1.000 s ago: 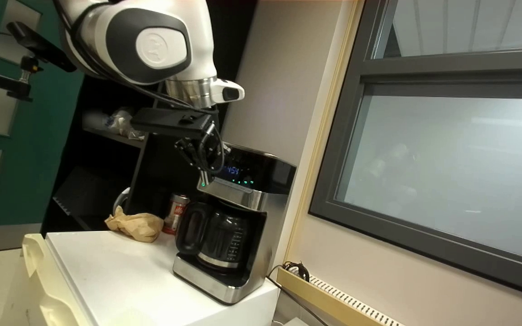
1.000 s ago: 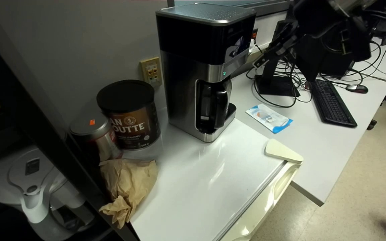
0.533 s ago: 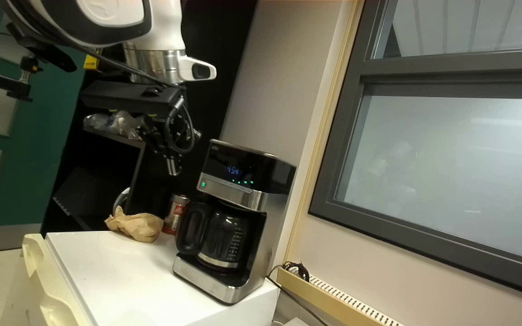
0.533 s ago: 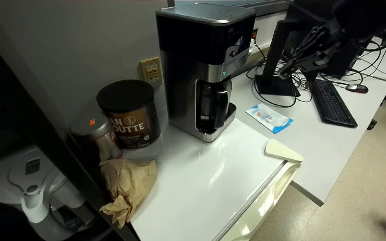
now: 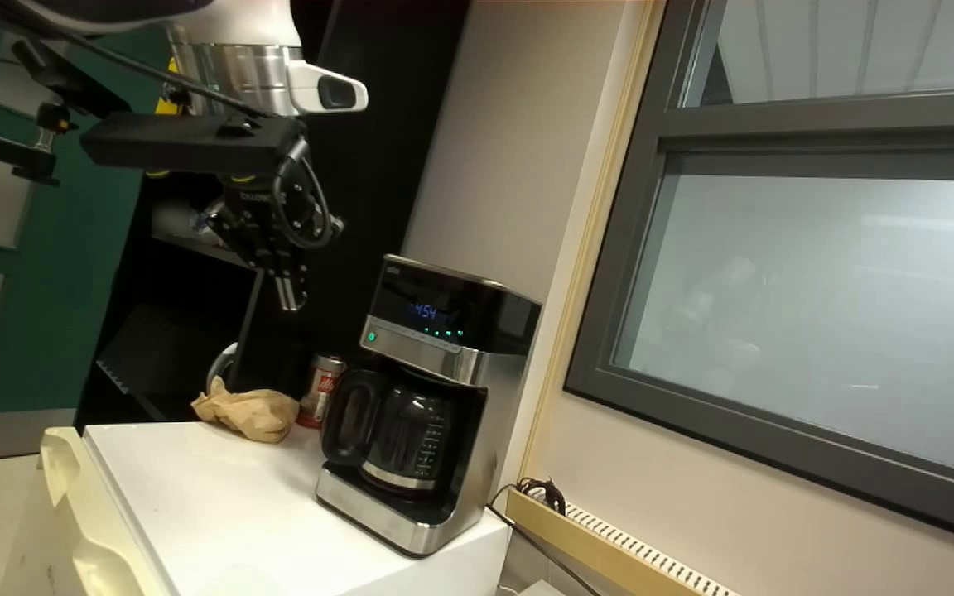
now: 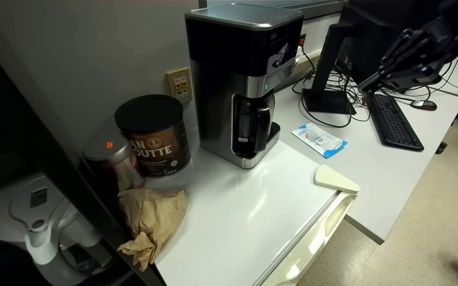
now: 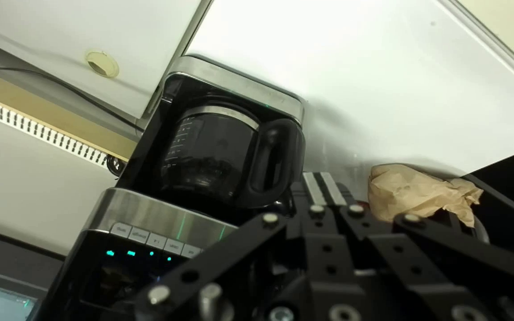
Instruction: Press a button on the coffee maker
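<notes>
The black and silver coffee maker stands upright on a white surface; it also shows in an exterior view and in the wrist view. Its glass carafe with a dark handle is inside. Its blue display and small green lights are lit. A round green-lit button sits at the left of the silver band, also visible in an exterior view. My gripper is shut and empty, its fingertips together. It hangs in front of the machine, apart from it, also in an exterior view.
A crumpled brown paper bag, a small can and a large brown can stand beside the machine. A monitor stand, keyboard and blue-white packet are on the desk. A dark shelf edge borders the surface.
One second ago my gripper's fingertips were a short way from the green-lit button. It has since moved back, away from the coffee maker. The green lights are lit in all frames.
</notes>
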Controlling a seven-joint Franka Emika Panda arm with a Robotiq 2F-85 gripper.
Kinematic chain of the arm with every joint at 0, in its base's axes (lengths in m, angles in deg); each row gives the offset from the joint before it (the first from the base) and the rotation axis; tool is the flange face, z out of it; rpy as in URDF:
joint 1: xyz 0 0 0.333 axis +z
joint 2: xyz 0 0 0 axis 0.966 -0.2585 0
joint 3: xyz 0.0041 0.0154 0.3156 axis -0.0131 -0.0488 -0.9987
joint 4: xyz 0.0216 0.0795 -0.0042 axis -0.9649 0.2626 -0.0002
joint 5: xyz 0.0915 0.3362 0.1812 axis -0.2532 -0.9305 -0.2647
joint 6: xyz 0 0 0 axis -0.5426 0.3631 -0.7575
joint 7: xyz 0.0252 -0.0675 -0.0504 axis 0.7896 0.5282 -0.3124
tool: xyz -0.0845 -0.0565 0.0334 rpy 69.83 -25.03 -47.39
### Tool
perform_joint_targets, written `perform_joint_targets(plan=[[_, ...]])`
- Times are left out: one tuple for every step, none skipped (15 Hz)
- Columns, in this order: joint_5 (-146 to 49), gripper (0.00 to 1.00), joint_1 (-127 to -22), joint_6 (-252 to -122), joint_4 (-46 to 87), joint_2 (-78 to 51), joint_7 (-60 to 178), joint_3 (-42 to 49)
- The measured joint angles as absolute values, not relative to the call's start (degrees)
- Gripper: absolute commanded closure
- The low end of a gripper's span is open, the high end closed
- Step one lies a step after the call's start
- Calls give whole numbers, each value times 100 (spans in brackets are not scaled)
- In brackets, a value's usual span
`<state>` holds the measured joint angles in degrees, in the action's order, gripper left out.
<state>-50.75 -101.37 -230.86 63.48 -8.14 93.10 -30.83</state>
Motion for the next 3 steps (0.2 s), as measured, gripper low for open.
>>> perform_joint_targets(plan=[[-5075,100,-10212,-23154,6411,-768,9363,-3138],[-5075,100,-10278,-23218,6469,-730,9424,-3184],[-5074,100,-10340,-23270,6514,-699,9473,-3229]])
